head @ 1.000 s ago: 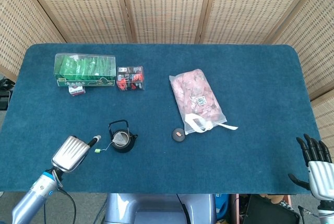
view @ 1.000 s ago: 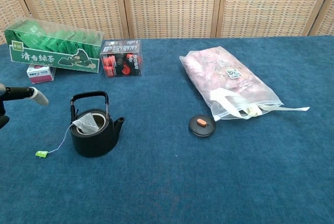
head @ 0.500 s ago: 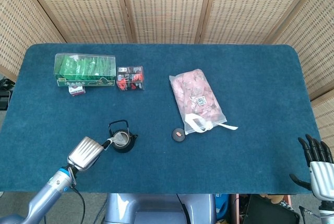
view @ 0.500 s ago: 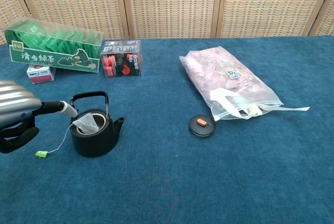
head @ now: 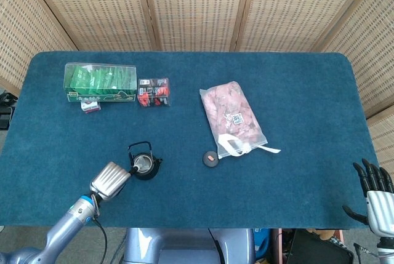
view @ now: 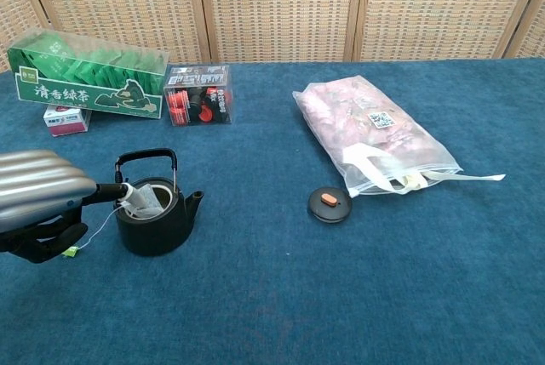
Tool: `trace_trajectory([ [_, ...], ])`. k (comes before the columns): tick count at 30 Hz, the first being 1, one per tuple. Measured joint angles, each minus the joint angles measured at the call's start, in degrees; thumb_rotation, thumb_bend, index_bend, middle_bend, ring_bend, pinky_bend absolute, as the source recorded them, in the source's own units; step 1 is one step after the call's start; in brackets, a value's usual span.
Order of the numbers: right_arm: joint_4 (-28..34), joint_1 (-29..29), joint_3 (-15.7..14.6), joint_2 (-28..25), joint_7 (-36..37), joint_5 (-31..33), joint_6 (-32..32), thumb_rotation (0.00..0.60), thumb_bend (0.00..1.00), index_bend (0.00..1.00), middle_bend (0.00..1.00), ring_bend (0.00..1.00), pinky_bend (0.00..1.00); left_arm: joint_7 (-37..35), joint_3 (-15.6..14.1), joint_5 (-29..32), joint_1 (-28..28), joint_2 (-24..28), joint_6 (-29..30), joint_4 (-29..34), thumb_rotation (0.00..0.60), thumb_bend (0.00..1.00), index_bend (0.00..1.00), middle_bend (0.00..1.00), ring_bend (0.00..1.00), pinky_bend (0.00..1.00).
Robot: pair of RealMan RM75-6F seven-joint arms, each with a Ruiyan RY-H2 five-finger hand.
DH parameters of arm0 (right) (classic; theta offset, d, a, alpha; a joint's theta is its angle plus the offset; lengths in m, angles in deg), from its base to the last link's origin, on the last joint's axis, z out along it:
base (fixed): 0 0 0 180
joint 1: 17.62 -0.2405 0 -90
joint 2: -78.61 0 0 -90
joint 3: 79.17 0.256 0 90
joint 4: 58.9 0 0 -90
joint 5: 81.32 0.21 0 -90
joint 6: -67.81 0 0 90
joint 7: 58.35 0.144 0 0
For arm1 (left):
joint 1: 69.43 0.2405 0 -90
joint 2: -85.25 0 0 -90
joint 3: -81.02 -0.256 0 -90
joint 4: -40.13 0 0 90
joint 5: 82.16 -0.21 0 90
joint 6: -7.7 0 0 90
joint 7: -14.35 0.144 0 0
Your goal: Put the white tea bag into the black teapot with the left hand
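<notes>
The white tea bag (view: 146,199) sits half inside the black teapot (view: 158,219), poked by a fingertip of the left hand (view: 41,197) at nine o'clock, which pinches nothing and should press down gently without tipping the pot.

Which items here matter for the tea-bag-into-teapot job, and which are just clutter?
Job: white tea bag, sitting in the mouth of the black teapot; left hand, a fingertip at the bag.

Clutter: teapot lid, pink bag, green tea box, clear box of sachets, small box, right hand.
</notes>
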Motion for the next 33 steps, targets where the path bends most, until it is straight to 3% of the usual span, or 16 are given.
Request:
trace_trajectory([
  [14, 0.1, 0.3, 0.0, -0.1, -0.2, 0.2, 0.2, 0.6, 0.14, 0.03, 0.06, 0.0, 0.0, 1.1, -0.5, 3.9, -2.3, -1.2, 1.3, 0.1, 0.6, 0.68, 0.14, 0.92, 0.82, 0.72],
  [21, 0.3, 0.4, 0.0, -0.1, -0.3, 0.0, 0.3, 0.6, 0.14, 0.03, 0.06, 0.0, 0.0, -1.8, -0.4, 0.6, -1.7, 0.1, 4.3, 1.9, 0.6, 0.68, 0.14, 0.92, 0.82, 0.72],
  [26, 0.4, 0.3, 0.0, -0.1, -0.4, 0.0, 0.2, 0.6, 0.14, 0.03, 0.06, 0.0, 0.0, -4.1, -2.2, -4.0, -1.0, 1.9, 5.5, 3.6, 0.6, 0.68, 0.14, 0.92, 0.82, 0.72],
  [33, 0.4, 0.5, 0.0, -0.2, -0.5, 0.0, 0.4, 0.6, 0.14, 0.03, 0.06, 0.0, 0.0, -4.4, -3.6, -4.5, -0.9, 1.9, 4.9, 3.6, 0.6, 0.68, 0.14, 0.92, 0.82, 0.72],
])
